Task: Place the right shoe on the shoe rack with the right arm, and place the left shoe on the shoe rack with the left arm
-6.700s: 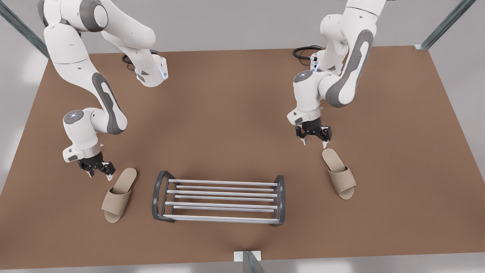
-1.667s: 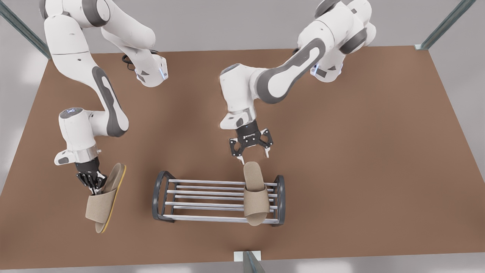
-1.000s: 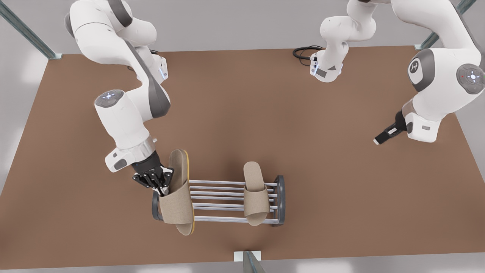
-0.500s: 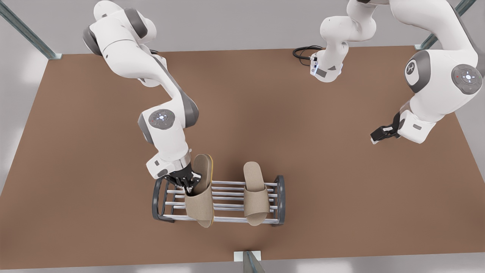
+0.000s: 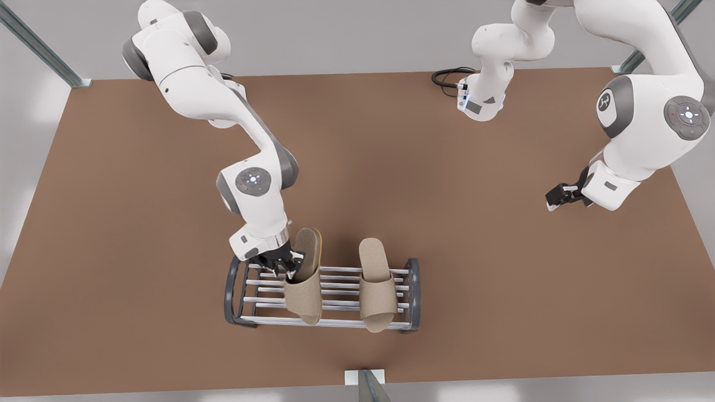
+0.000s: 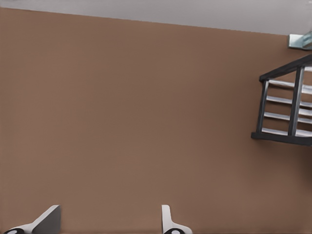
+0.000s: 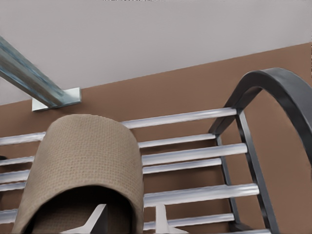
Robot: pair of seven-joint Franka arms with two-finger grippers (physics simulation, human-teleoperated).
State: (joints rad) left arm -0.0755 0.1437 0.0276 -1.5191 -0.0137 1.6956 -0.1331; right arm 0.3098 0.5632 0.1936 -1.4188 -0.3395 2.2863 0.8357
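**Cloth, metal and matt board**

Coarse tan weave, matt and rough, on the band of the right shoe (image 7: 87, 156), with a smooth yellowish sole edge; clamped in the matt black right gripper (image 5: 282, 263) at the rack; same dull cloth on the left shoe (image 5: 377, 290); silvery, softly gleaming metal bars on the shoe rack (image 5: 329, 304), dark grey satin end frames; flat matt brown table (image 5: 447, 195), grainless; smooth white fingertips (image 6: 166, 219), spread apart, on the left gripper (image 5: 558, 196) at the front view's right; glossy white shells on both arms.
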